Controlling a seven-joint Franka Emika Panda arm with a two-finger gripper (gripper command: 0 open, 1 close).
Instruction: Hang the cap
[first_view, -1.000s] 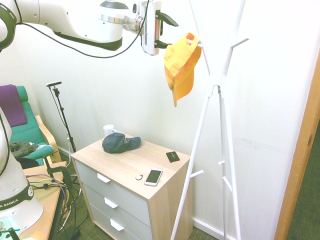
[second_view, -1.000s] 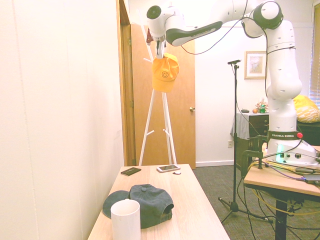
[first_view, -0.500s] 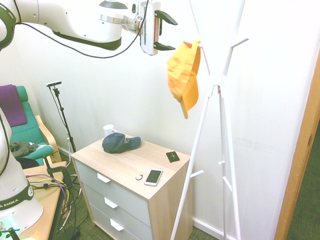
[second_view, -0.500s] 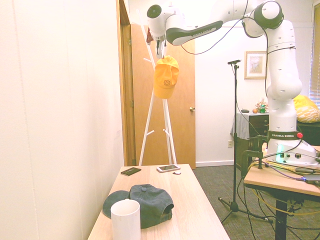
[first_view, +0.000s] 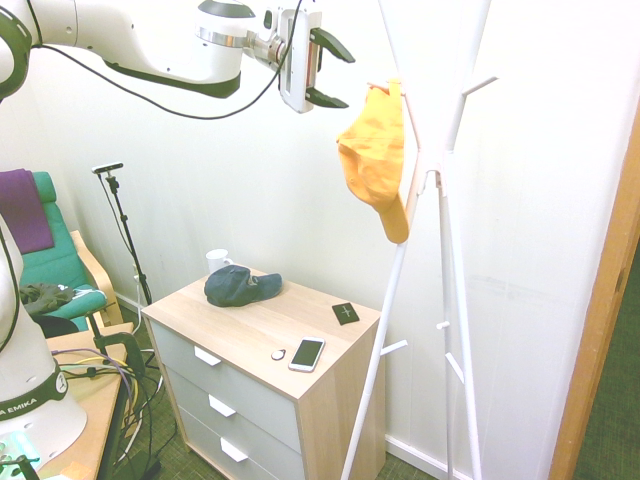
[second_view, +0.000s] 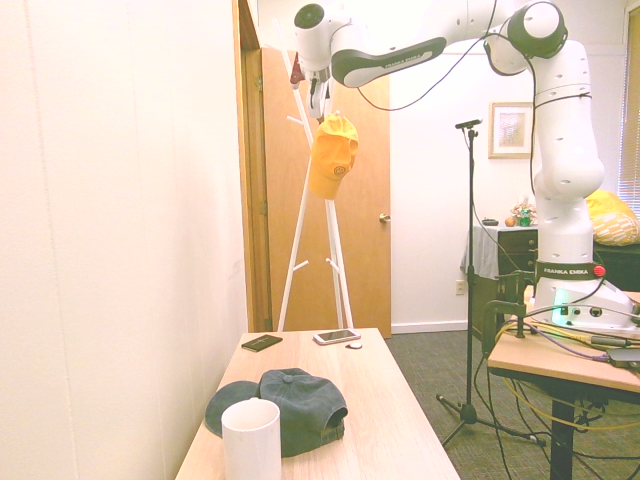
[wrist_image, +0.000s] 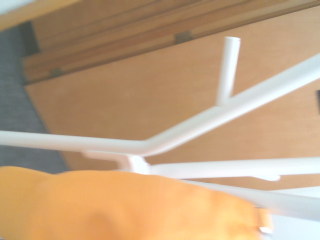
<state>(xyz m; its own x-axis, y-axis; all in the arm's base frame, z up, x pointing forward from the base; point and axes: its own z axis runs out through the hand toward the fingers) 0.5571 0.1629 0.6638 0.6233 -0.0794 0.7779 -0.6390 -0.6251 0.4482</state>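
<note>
The yellow-orange cap (first_view: 376, 158) hangs by its back strap from a peg of the white coat stand (first_view: 440, 220), brim pointing down. In the second exterior view the cap (second_view: 332, 156) shows a small round emblem on its side. My gripper (first_view: 334, 72) is open just left of the cap's top, apart from it, nothing between its fingers. The gripper (second_view: 321, 100) sits right above the cap in the second exterior view. The wrist view shows the cap's orange fabric (wrist_image: 125, 205) close up beneath the stand's white bars (wrist_image: 210, 120).
A wooden dresser (first_view: 262, 370) stands below, carrying a dark blue-grey cap (first_view: 240, 285), a white mug (first_view: 217, 260), a phone (first_view: 306, 354) and a black wallet (first_view: 346, 313). A brown door (second_view: 350, 220) is behind the stand. A green chair (first_view: 55, 260) sits at the left.
My gripper opened and let go of the cap, then drew slightly back. The cap swung toward the stand and now dangles from the peg alone.
</note>
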